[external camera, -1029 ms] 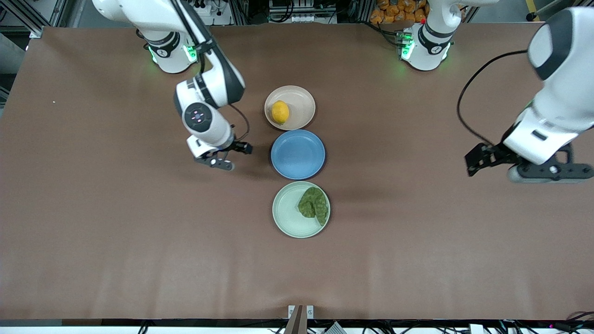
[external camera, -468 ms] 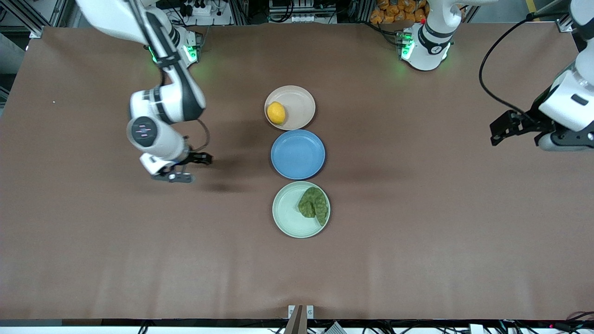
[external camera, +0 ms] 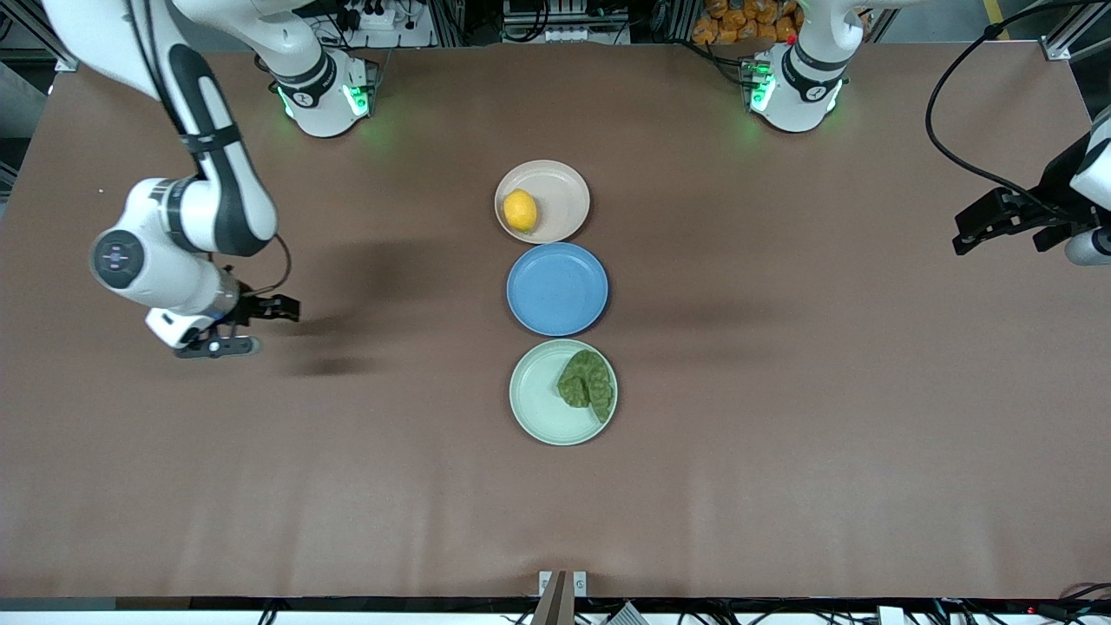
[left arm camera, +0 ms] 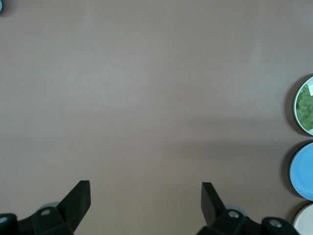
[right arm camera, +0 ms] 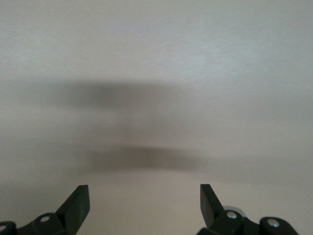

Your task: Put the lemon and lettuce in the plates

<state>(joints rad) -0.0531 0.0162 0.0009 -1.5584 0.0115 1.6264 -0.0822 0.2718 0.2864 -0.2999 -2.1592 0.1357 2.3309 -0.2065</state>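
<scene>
The yellow lemon (external camera: 520, 210) lies in the beige-pink plate (external camera: 566, 195), at the edge toward the right arm's end. The ruffled green lettuce (external camera: 588, 380) lies in the mint green plate (external camera: 536, 410), which is nearest the front camera. My right gripper (external camera: 217, 347) is open and empty over bare table toward the right arm's end; its wrist view (right arm camera: 144, 198) shows only table. My left gripper (external camera: 1089, 247) is open and empty at the left arm's end of the table. In the left wrist view (left arm camera: 145, 196) the mint plate (left arm camera: 296, 105) and lettuce (left arm camera: 308, 104) show at the picture's edge.
An empty bright blue plate (external camera: 557, 288) sits between the beige and mint plates; it also shows in the left wrist view (left arm camera: 302, 171). The three plates form a row down the middle of the brown table. The arm bases stand along the table's back edge.
Both arms have swung outward from the plates: the right gripper toward the right arm's end, the left gripper toward the left arm's end. The lemon has rolled slightly within its plate; the lettuce has not moved.
</scene>
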